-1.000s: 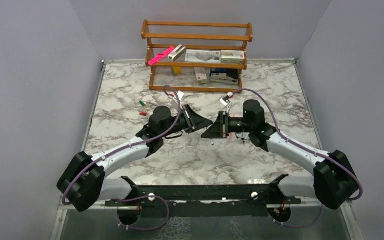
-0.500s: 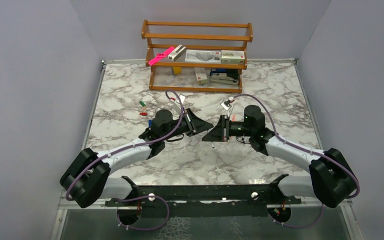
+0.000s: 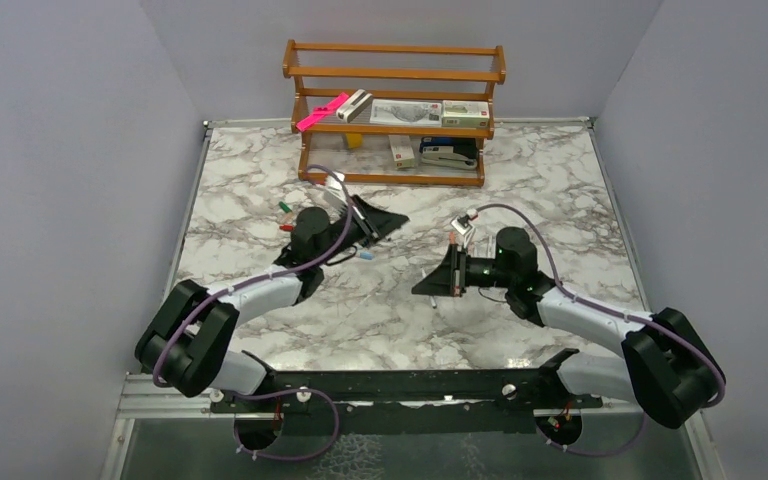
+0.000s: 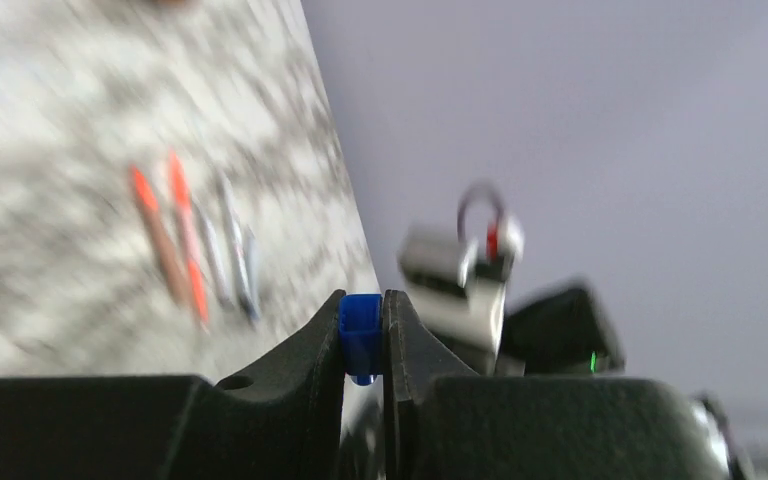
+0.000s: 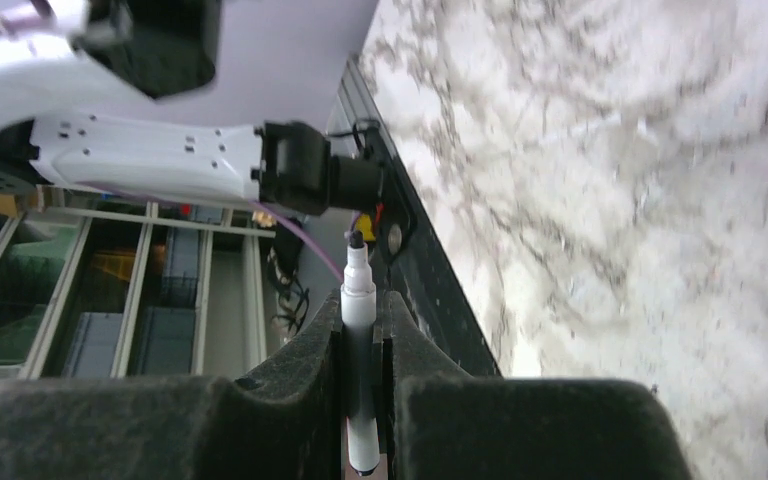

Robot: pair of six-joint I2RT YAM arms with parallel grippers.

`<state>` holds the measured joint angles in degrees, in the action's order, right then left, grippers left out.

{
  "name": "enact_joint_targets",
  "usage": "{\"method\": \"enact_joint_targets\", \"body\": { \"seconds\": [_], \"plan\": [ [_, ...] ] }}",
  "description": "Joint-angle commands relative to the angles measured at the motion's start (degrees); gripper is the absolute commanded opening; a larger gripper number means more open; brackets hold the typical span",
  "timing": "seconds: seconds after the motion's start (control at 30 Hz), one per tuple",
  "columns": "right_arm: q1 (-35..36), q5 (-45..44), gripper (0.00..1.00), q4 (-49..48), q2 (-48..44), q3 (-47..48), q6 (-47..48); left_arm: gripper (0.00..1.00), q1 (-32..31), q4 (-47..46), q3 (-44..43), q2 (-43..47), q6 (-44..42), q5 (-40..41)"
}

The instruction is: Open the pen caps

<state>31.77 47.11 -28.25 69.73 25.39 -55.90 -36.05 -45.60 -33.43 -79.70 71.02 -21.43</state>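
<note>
The marble table (image 3: 560, 180) is carrying a wooden rack (image 3: 393, 75) at its far edge. Over its middle the two arms are drawing apart, where a second ago their tools were meeting tip to tip. The left tool (image 4: 362, 298) is drifting toward the far edge, clenched on a blue pen cap (image 4: 361, 335). The right tool (image 5: 360, 300) is pulling back toward the near edge, gripping a white-barrelled pen (image 5: 357, 285) whose bare dark tip is showing beyond the fingers. The cap is evidently just off, so this pen is open. Further pens (image 4: 200, 255), blurred, are lying on the table, probably still waiting.
</note>
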Motion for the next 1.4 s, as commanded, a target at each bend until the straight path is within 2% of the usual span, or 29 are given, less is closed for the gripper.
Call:
{"method": "enact_joint_targets", "body": {
  "seconds": [0.0, 0.17, 0.3, 0.43, 0.53, 0.6, 0.73, 0.93, 1.37],
  "plan": [
    [-0.20, 4.03, 0.01, 4.78, -1.64, -2.59, 0.44, 0.00, 8.46, -5.99, -3.01, -1.10, 0.42, 6.31],
    [-0.22, 3.81, 0.01, 5.95, -1.92, -3.10, 1.32, 0.00, 12.13, -5.81, -4.79, -2.56, 1.09, 0.00],
    [-0.22, -0.36, 0.01, 14.23, -2.06, -0.49, 5.25, 0.00, 14.75, -0.98, -6.02, -2.17, -0.43, -5.26],
    [-0.22, -12.66, 0.01, 29.36, -1.26, 7.06, 13.98, 0.00, 17.02, 12.92, -7.67, 0.00, -7.68, -9.51],
    [-0.30, -24.09, 0.01, 37.93, 1.56, 13.75, 19.76, 0.00, 18.25, 26.62, -9.37, 3.00, -15.83, -8.62],
    [-0.40, -30.81, 0.01, 41.03, 4.32, 16.89, 22.41, 0.01, 18.41, 36.37, -11.14, 5.24, -21.49, -5.12],
    [-0.53, -41.77, 0.01, 43.46, 10.69, 20.71, 25.73, 0.01, 18.64, 45.41, -12.31, 8.59, -27.06, -1.12],
    [-0.91, -49.30, 0.01, 43.85, 17.96, 24.46, 28.12, 0.02, 18.92, 51.39, -11.52, 12.30, -30.53, 0.76],
    [-1.05, -54.86, 0.03, 45.03, 26.73, 28.72, 31.70, 0.03, 19.02, 55.22, -8.53, 15.31, -32.61, 2.12]
  ]
}}
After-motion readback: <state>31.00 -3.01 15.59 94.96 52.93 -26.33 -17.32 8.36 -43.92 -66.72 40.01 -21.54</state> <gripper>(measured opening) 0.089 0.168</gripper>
